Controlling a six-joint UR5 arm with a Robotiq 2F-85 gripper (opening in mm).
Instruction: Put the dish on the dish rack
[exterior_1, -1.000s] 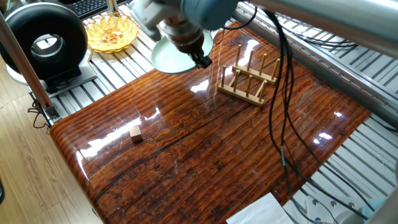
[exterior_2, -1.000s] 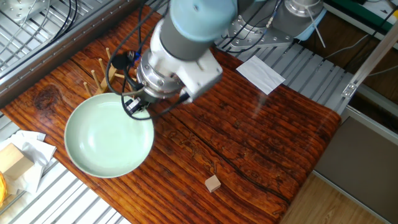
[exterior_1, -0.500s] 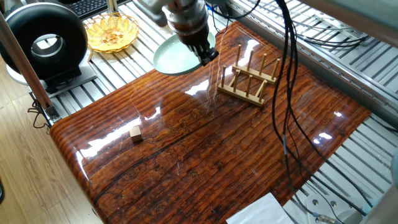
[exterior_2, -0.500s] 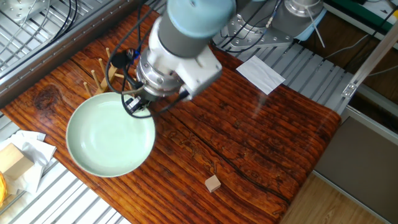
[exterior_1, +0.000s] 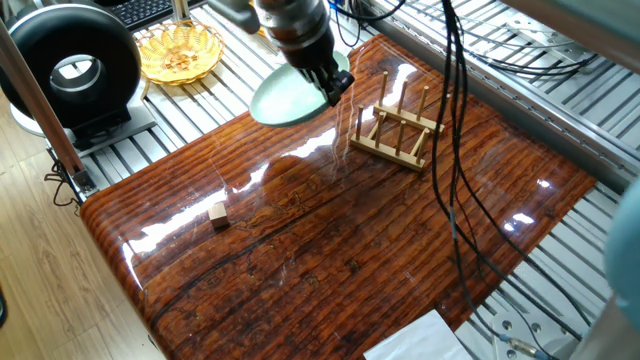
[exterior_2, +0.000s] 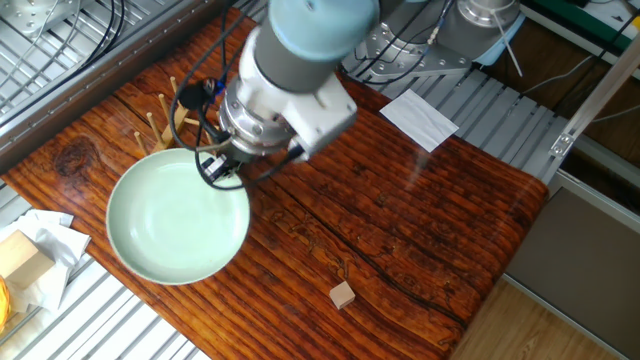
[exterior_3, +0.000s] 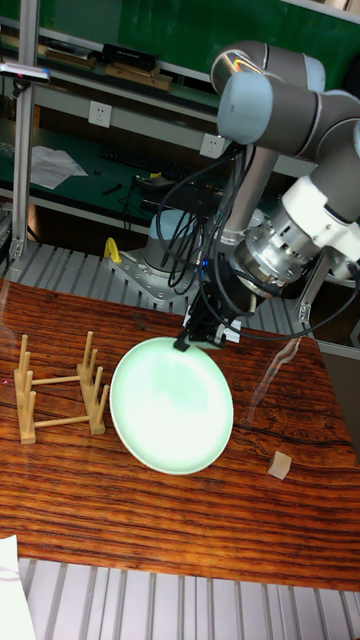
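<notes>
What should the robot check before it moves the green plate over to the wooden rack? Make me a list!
1. Tool pinching the dish at its rim: ok.
2. Dish lifted off the table: ok; in the tall fixed view it hangs tilted, and one fixed view shows its edge above the wood.
3. Dish rack standing upright with nothing in its slots: ok.
4. Path between dish and rack clear: ok; the small wooden cube sits on the far side, away from the rack.
5. Grip firm enough not to slip: cannot tell.
6. Dish edge lined up with a slot: not ok; it hangs beside the rack.
</notes>
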